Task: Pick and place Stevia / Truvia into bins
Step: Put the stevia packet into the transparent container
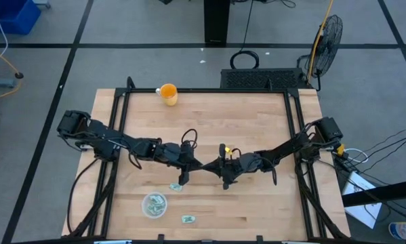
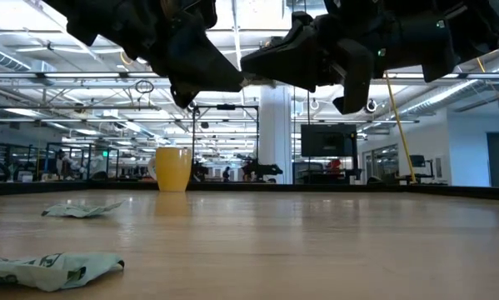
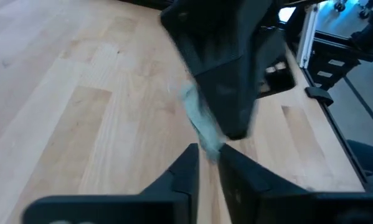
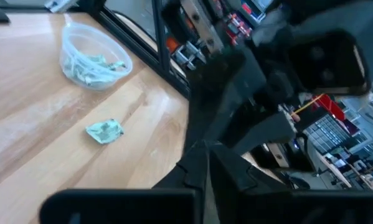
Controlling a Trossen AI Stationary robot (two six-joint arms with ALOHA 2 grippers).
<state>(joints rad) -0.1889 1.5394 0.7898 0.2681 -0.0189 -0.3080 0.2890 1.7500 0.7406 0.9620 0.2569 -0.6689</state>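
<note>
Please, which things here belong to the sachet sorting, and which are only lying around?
Job: two loose sachets; sachet between the grippers; clear cup; left gripper and right gripper, meeting above mid-table.
Lying about: yellow cup at far edge; fan on the floor.

The table (image 1: 257, 203) is a pale wooden butcher-block top edged by a black metal frame. A yellow cup (image 1: 168, 93) stands upright near its far edge. Toward the near edge sits a clear plastic cup (image 1: 154, 205) with green-and-white packets inside. Two more packets lie loose on the wood: a crumpled one (image 1: 176, 186) just beyond the clear cup, toward the middle, and another (image 1: 188, 219) beside the cup near the front edge.
</note>
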